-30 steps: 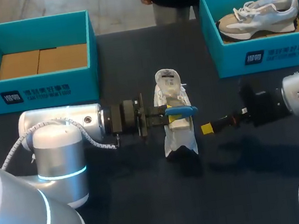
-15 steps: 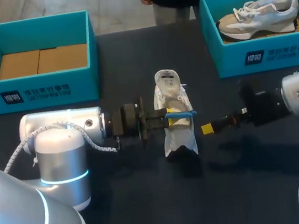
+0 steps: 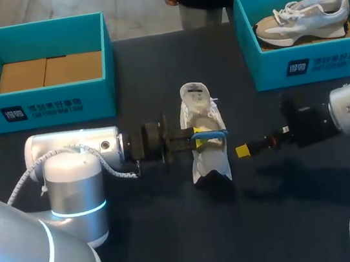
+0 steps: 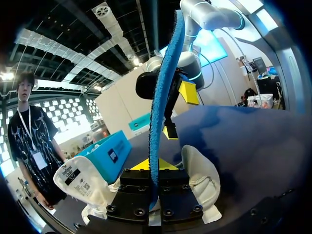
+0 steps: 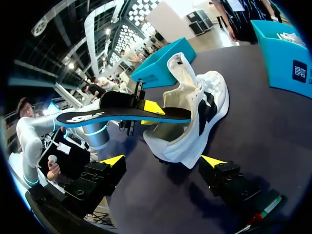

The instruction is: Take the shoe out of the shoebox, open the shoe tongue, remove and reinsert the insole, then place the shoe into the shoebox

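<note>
Left claw (image 3: 195, 135) is closed on the blue insole (image 3: 209, 134), with both fingers pressing it from two sides, and holds it just above the opening of the white shoe (image 3: 209, 162). On the dark surface (image 3: 176, 235) two turquoise shoeboxes stand well apart at the far side. The left shoebox (image 3: 41, 107) has only cardboard inside, and the right shoebox (image 3: 312, 63) carries a second shoe (image 3: 302, 14). The white shoe lies between the two claws, outside both boxes, with its tongue (image 3: 194, 94) folded back. Compared with one second ago, the insole has come down a little toward the shoe. It seems therefore that the reinsertion is starting and is not finished. The right claw (image 3: 242, 151) has not moved; it waits just beside the shoe with its fingers wide apart and nothing in them.
</note>
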